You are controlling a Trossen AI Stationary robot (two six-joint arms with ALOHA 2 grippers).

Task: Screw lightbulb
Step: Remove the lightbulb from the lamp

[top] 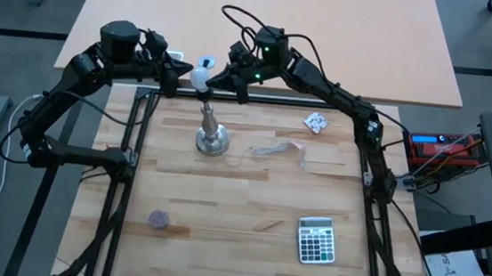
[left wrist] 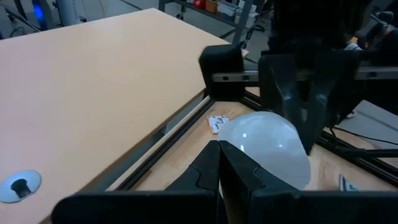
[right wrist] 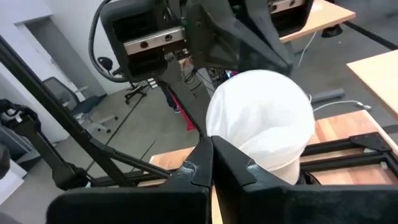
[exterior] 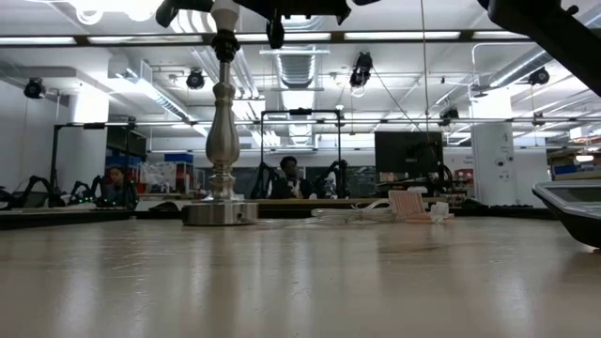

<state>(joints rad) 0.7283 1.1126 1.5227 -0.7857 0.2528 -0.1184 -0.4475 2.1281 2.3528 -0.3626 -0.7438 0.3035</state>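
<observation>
Overhead, lightbulb visible between both closed grippers, stand top visible below it

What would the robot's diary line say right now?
step: screwing | lightbulb atop stand | left gripper shut beside bulb | right gripper shut beside bulb

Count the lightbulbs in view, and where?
1. The lightbulb sits atop the silver stand at the table's far edge, between the left end effector and right end effector, both shut. No others are visible.
</observation>
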